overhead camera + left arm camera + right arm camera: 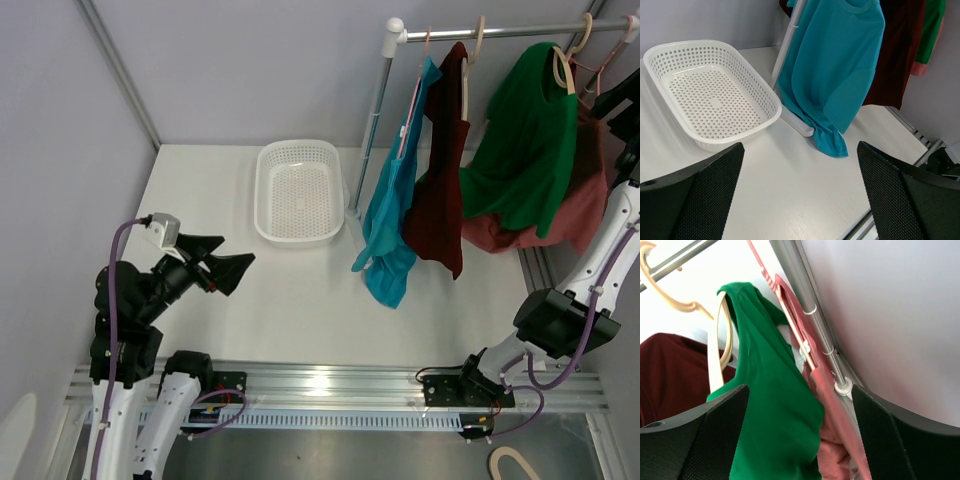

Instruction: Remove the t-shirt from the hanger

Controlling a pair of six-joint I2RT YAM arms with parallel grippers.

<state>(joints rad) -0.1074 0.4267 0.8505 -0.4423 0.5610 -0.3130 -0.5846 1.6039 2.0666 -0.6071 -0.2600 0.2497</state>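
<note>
- Right pincer [799, 432] is up high by the rail, fingers spread wide with nothing between them. It's just short of the green t-shirt [775, 410].
- That green t-shirt [520, 150] hangs on a cream hanger [720, 360] near the right end of the rail [500, 30]. Its long axis runs top to bottom: neck up at the hook, hem pointing down and drifting a bit left in the top view.
- One hanger arm shows bare beside the collar.
- A pink shirt [590, 210] sits right behind it, touching. A maroon shirt [440, 190] and then a teal shirt [390, 220] hang further left.
- Left pincer [225, 262] is also wide open and gripping nothing. It hovers well above the tabletop [300, 300], facing the white basket [298, 190].
</note>
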